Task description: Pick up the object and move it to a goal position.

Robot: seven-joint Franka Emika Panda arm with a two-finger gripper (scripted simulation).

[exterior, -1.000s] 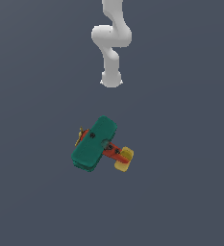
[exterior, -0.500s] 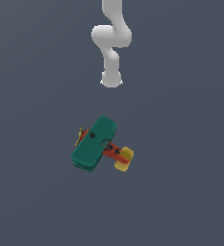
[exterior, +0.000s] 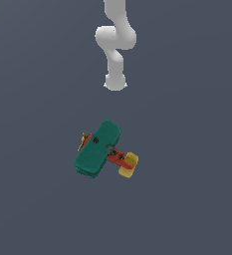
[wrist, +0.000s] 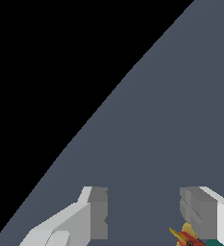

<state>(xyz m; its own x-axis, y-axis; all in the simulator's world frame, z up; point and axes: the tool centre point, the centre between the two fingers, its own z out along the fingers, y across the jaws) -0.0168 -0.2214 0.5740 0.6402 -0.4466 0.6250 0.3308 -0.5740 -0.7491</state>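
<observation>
The object, a toy biplane (exterior: 98, 148) with teal-green wings, a red-orange fuselage and a yellow tail, lies on the grey floor in the middle of the exterior view. My white arm (exterior: 115, 47) hangs above and behind it, well apart from it. In the wrist view my gripper (wrist: 143, 204) stands open with nothing between its grey fingers (wrist: 98, 211). Only the biplane's yellow propeller and red nose (wrist: 185, 236) show there, just beside one finger and outside the gap.
A plain grey floor (exterior: 187, 199) spreads on all sides of the biplane. In the wrist view the floor ends at a curved edge (wrist: 108, 98) with black beyond it.
</observation>
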